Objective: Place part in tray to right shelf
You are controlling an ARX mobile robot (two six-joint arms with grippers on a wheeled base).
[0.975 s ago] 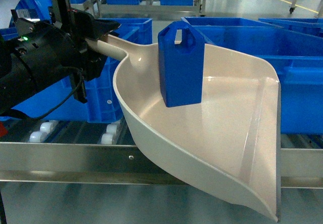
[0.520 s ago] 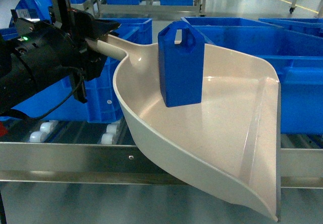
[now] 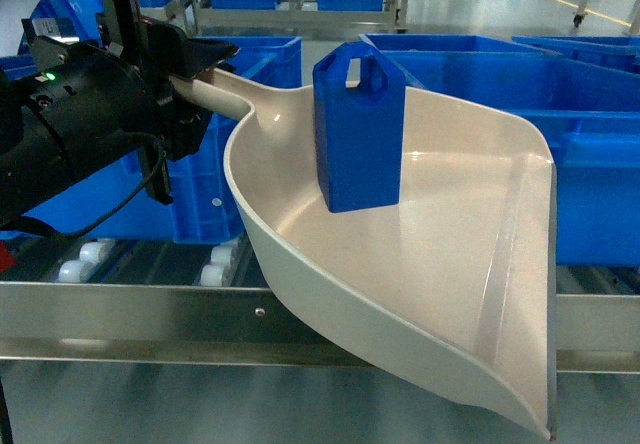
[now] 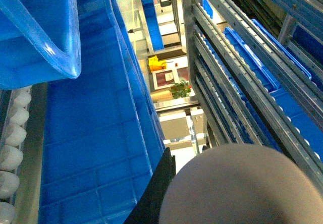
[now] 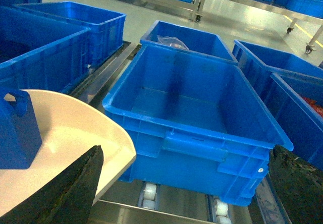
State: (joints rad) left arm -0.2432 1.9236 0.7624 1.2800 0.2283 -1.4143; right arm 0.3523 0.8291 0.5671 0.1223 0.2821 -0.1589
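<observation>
Nearest in the head view, the beige dustpan-shaped tray [image 3: 440, 264] juts out over the shiny front rail [image 3: 150, 309] of the right shelf, its flat lip low at the near right. The blue part [image 3: 358, 129] stands upright inside the tray toward its far left, loop handle on top. Farther left, the left tool [image 3: 185, 69] is clamped on the tray's long handle. From the right wrist camera, the right tool [image 5: 186, 183] shows dark fingers spread wide, holding nothing, above an open blue crate [image 5: 197, 113] on white rollers [image 5: 147, 196].
</observation>
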